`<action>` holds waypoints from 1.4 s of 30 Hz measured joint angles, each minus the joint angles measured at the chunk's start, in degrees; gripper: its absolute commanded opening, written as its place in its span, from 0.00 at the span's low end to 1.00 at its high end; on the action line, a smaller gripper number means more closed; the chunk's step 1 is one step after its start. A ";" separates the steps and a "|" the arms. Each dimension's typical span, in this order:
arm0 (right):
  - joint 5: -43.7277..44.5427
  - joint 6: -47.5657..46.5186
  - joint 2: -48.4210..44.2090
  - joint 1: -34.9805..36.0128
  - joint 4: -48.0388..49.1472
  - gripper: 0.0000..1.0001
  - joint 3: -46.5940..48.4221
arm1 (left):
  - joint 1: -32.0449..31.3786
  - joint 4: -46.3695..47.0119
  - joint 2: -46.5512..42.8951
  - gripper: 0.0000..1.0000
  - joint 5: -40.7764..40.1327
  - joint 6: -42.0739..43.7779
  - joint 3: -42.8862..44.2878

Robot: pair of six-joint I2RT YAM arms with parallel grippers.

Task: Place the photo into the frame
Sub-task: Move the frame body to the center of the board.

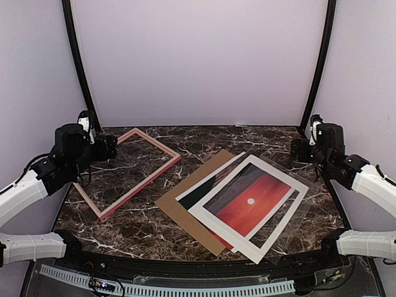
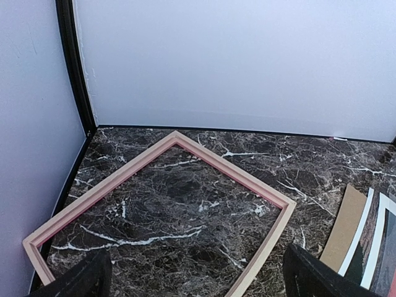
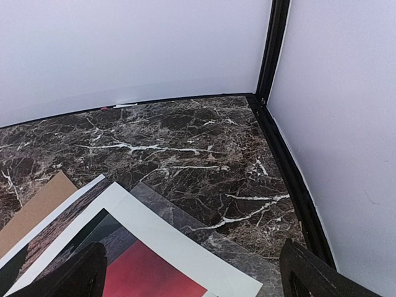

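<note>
My left gripper [image 1: 108, 148] and right gripper [image 1: 303, 148] hang open and empty, so I judge I'm at the start: next, grasp the photo [image 1: 250, 201] at lower right for the frame [image 1: 142, 185] at left.

1. Bare table [image 1: 204, 139] runs open along the back wall [image 1: 198, 62] and between frame [image 1: 159, 144] and board [image 1: 184, 209].
2. The frame lies flat at left, marble showing inside it.
3. Photo [image 1: 250, 204] and board, stacked flat, cover right of centre.
4. Walls close in at left, right and rear.
</note>
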 measured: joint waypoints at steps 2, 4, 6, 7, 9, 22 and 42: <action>0.02 0.00 -0.46 -0.09 0.20 0.99 0.00 | -0.33 0.33 -0.44 0.99 -0.72 0.00 0.00; 0.02 0.02 -0.55 -0.13 0.28 0.99 0.00 | -0.48 0.87 -0.76 0.99 -1.27 -0.02 0.00; 0.02 0.11 -0.48 -0.15 0.22 0.99 0.00 | -0.59 1.27 -0.83 0.99 -1.64 -0.07 0.00; 0.02 0.22 -0.44 -0.15 0.20 0.99 0.00 | -0.59 1.29 -0.81 0.99 -1.70 -0.11 0.00; 0.02 0.28 -0.31 -0.15 -0.11 0.99 0.07 | -0.66 1.29 -0.72 0.99 -1.81 -0.20 0.00; 1.77 5.03 4.07 -0.15 -6.29 0.99 2.93 | -0.92 1.29 1.75 0.99 0.31 -1.44 1.44; -8.00 14.01 23.93 13.92 -8.07 0.99 1.44 | -0.96 -0.98 20.26 0.95 15.34 -6.01 4.98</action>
